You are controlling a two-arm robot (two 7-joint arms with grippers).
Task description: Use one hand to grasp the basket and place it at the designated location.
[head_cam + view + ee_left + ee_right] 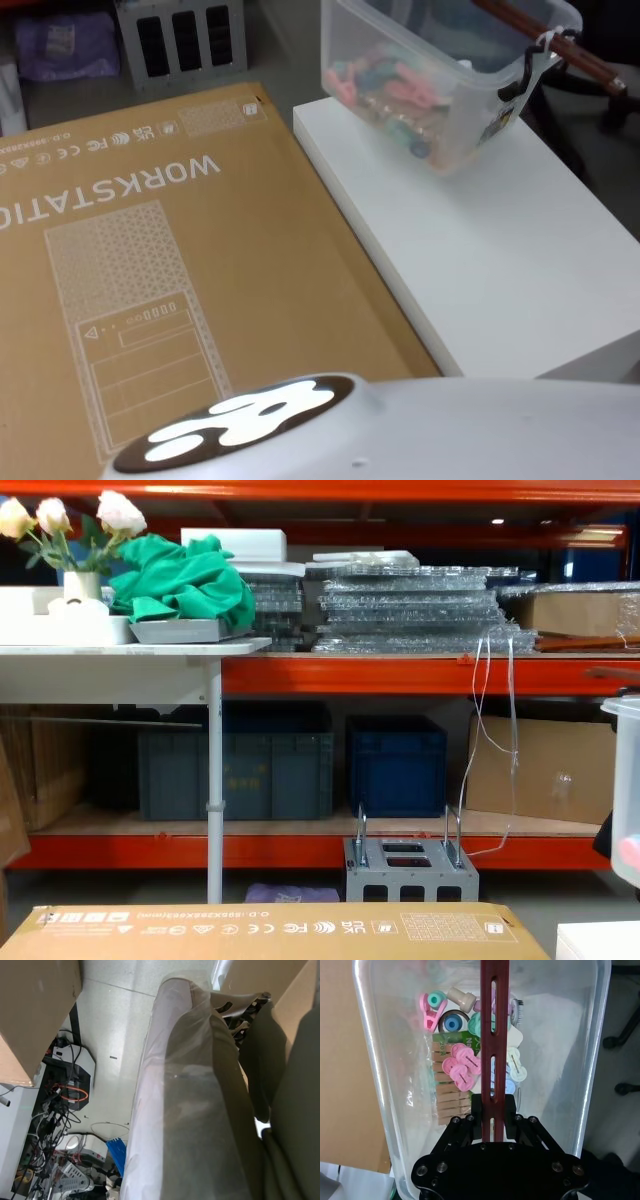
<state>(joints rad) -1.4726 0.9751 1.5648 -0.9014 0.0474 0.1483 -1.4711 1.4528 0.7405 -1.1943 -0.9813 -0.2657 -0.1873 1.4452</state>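
My right pincer (492,1102) is clamped on the red handle bar (494,1035), with the basket (440,90) hanging tilted directly below it over the white worktop's (480,250) far end. Left pincer: I cannot tell.

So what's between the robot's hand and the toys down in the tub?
In the right wrist view, a dark red slotted bar runs from the right hand over the basket, above the colourful pegs.
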